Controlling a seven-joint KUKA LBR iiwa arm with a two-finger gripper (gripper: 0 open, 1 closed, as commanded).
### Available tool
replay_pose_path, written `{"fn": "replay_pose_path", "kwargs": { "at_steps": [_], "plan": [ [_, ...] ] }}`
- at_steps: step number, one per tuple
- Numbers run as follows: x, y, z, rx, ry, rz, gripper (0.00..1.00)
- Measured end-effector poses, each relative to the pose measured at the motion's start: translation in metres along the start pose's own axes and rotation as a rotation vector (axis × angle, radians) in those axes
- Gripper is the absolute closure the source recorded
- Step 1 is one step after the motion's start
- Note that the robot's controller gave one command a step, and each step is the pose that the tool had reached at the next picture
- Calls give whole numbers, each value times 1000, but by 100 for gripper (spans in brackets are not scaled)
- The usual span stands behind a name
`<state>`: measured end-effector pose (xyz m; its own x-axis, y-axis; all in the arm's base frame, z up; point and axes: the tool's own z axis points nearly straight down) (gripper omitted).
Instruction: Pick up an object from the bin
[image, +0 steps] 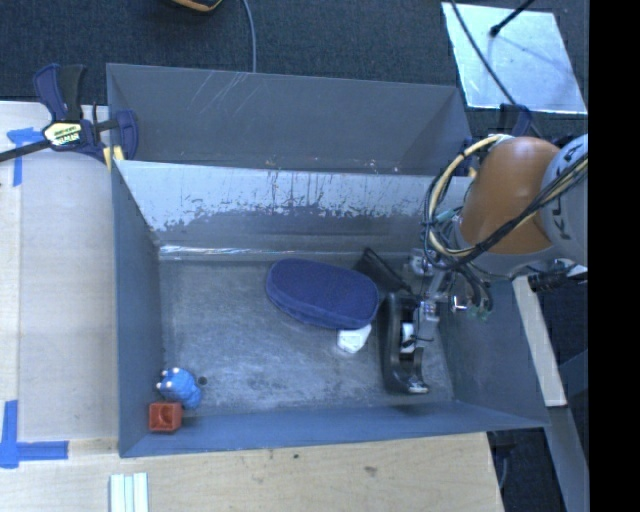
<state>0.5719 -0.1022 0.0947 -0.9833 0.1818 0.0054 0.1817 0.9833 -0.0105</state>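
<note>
The gripper (406, 372) sits low just right of the dark blue oval fabric pouch (320, 293); whether its claw is spread or closed cannot be told. A small white crumpled scrap (352, 341) lies against the pouch's lower right edge, nearest the gripper. A small blue round toy (180, 386) and a red cube (165, 416) sit well to the pouch's lower left.
</note>
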Motion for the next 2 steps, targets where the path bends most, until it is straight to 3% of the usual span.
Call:
{"fn": "replay_pose_path", "kwargs": {
  "at_steps": [2],
  "plan": [
    [0, 1, 0, -1, -1, 0, 0]
  ]
}}
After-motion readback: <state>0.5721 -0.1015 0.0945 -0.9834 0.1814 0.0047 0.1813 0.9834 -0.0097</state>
